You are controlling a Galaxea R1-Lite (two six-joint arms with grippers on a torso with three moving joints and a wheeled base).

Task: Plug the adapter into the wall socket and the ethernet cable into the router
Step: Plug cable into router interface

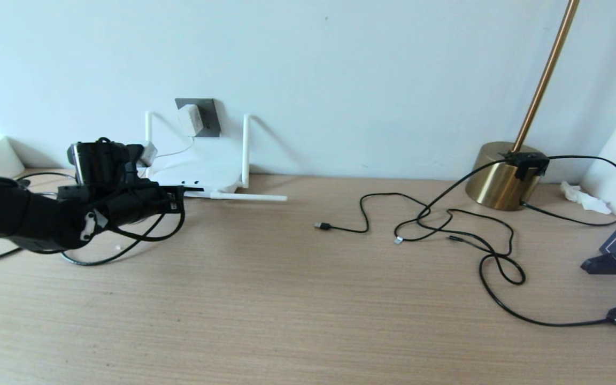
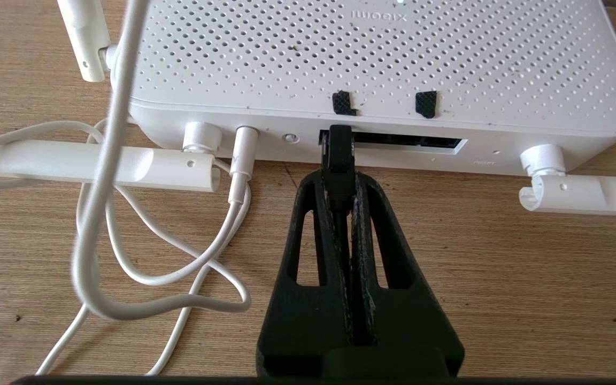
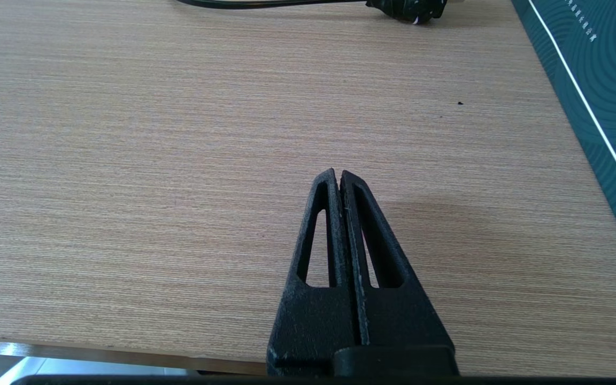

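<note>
Ethernet cable (image 2: 338, 160) in left pincer (image 2: 340, 179)

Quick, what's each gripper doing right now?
Left gripper: shut on the ethernet cable at the router.
Right gripper: shut, holding nothing.

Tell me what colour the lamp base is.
Brass gold lamp base, clearest in the head view.
</note>
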